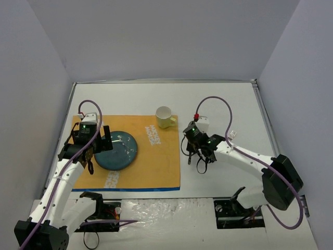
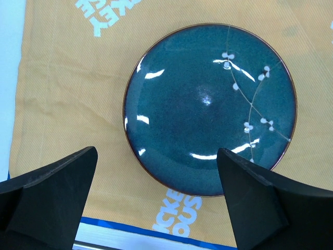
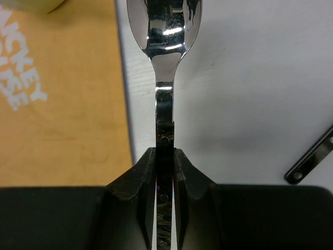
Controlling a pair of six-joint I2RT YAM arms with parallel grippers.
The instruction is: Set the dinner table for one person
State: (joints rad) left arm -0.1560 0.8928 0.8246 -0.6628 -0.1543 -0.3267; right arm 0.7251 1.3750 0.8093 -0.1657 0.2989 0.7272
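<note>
The white dinner table carries an orange placemat on its left half. A dark blue plate with white blossom marks lies on the mat. My left gripper hovers over the plate's left rim, open and empty; in the left wrist view the plate lies between and ahead of the spread fingers. My right gripper is just right of the mat, shut on the dark handle of a steel spoon, whose bowl points away over the bare table.
A pale yellow cup stands at the mat's far right corner. A fork-like utensil lies by the right arm; a dark riveted handle shows right of the spoon. The mat's blue edge faces the arms.
</note>
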